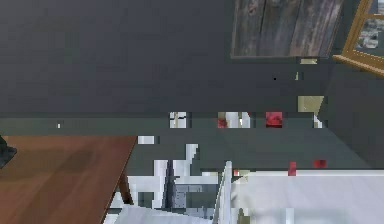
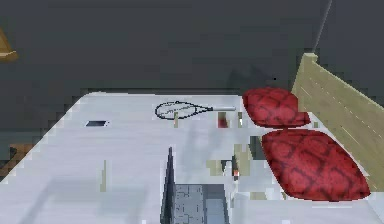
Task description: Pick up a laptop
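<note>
Laptop (image 2: pixel 198 203) lies open on bed (image 2: pixel 110 150) w/ lid upright, prob. placed at near edge for easy reach; pillows (image 2: pixel 305 165) by headboard (image 2: pixel 335 100); fingers' state: can't tell.

arm lift and reach: cannot be told | wrist turn: cannot be told | gripper pose: cannot be told | base heading: cannot be told
</note>
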Robot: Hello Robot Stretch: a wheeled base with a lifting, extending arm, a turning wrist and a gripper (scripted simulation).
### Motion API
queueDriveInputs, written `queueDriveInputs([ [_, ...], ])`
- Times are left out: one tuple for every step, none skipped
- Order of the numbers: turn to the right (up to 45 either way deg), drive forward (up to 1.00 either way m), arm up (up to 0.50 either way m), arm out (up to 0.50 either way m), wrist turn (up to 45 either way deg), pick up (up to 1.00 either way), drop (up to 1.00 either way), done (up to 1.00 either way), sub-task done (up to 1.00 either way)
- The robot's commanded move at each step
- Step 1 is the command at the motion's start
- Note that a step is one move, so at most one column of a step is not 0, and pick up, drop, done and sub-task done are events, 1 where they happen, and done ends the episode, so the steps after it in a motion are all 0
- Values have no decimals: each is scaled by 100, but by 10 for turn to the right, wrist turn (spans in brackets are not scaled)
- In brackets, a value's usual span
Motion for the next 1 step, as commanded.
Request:
queueDriveInputs([
  [0, 0, 0, 0, 450, 0, 0, 0, 0],
])
